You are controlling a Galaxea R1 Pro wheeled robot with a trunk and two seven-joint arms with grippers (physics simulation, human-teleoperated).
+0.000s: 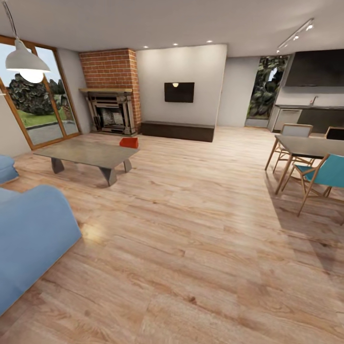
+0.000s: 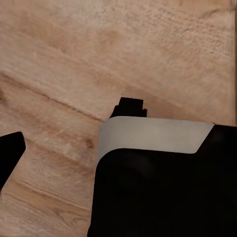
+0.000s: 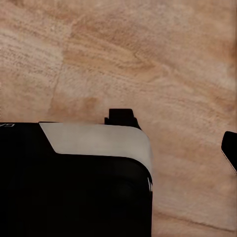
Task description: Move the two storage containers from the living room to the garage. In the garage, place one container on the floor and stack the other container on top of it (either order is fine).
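Ideally, the robot drives round the coffee table (image 1: pixel 91 154) toward the orange-red storage container (image 1: pixel 129 142); both grippers are open.

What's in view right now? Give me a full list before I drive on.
storage container: one seen, orange-red, on the wood floor behind the coffee table
coffee table: one, grey, left of centre
sofa: blue, near left
fireplace: one, brick surround, far left corner
bench: one, long, dark, under the wall TV
dining table: one, grey, right, with chairs, one teal
pendant lamp: one, white, upper left
wood floor: light planks
left gripper: black, above the floor, fingers apart
right gripper: black, above the floor, fingers apart
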